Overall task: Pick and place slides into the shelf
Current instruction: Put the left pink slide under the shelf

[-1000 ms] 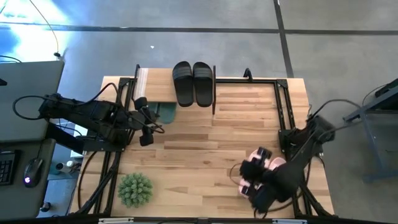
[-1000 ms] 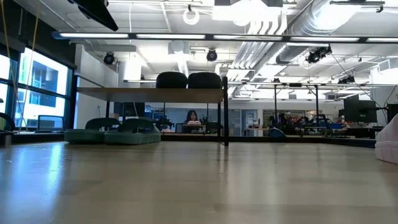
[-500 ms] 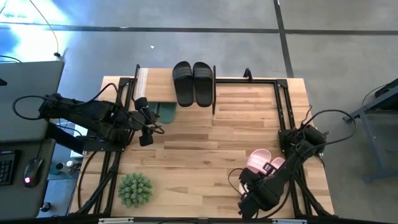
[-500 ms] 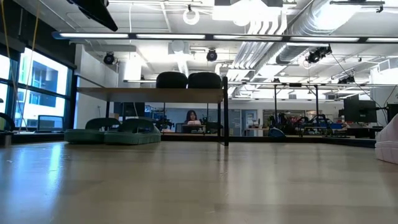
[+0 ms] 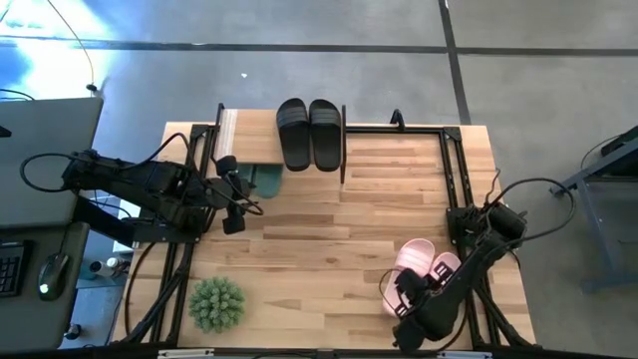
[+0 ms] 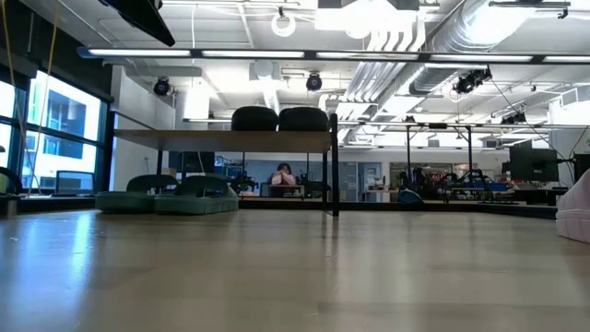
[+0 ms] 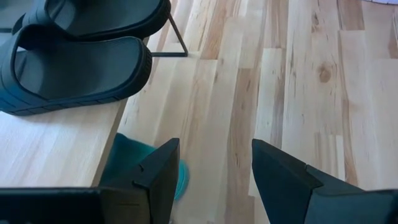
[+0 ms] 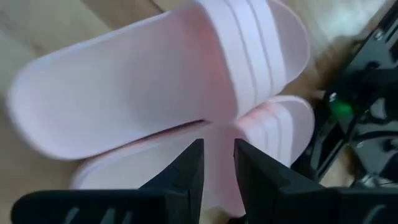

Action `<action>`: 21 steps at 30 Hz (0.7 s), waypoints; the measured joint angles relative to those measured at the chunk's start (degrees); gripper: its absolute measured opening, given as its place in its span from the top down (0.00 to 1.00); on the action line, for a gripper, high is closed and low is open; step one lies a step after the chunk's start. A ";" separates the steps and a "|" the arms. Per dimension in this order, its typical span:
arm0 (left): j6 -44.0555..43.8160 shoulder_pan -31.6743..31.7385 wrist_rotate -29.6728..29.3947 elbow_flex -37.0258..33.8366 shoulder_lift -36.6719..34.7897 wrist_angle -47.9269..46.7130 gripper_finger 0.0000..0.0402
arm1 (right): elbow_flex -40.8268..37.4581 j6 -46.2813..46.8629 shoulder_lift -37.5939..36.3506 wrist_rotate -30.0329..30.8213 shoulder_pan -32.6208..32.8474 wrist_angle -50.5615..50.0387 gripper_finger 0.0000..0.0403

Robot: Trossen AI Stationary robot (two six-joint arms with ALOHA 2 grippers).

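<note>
The pink slides (image 5: 424, 261) lie side by side near the table's right edge, one partly over the other (image 8: 161, 93). My right gripper (image 5: 409, 296) reaches down at their near ends, fingers close together above the pink rubber. The black slides (image 5: 309, 134) sit on the top board of the shelf (image 5: 234, 150) at the far edge. The dark green slides (image 6: 166, 197) rest on the table under that board. My left gripper (image 7: 214, 168) hovers open by the shelf's near side, nothing between its fingers. My right gripper comes steeply from above at the pink pair's near end. Its two fingers (image 8: 189, 163) hover close together above the slides. Both slides lie flat on the table. No rubber lies between them.
A spiky green plant ball (image 5: 217, 303) sits at the near left of the table. Black frame rails (image 5: 461, 170) run along both sides. Bare wood lies between the shelf and the pink slides. A person (image 6: 282, 175) shows far behind the table.
My right gripper has sunk and drawn toward the table's near edge, rolling its wrist, so that more of the pink slides shows in the high view. The slides have stayed where they were.
</note>
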 joint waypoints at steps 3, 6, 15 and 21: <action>-0.02 0.00 -0.02 0.00 0.00 0.00 0.54 | -2.11 -0.42 0.00 0.16 -0.53 0.03 0.81; -0.18 0.00 -0.02 0.00 0.00 0.00 0.54 | -3.76 -1.27 0.00 0.20 -1.17 0.07 0.79; -0.20 0.00 -0.02 0.00 0.00 0.02 0.54 | -4.74 -3.56 0.00 4.58 -3.26 0.80 0.66; -0.21 0.00 -0.02 0.00 0.00 0.02 0.54 | -4.74 -4.45 0.09 5.10 -3.85 2.45 0.60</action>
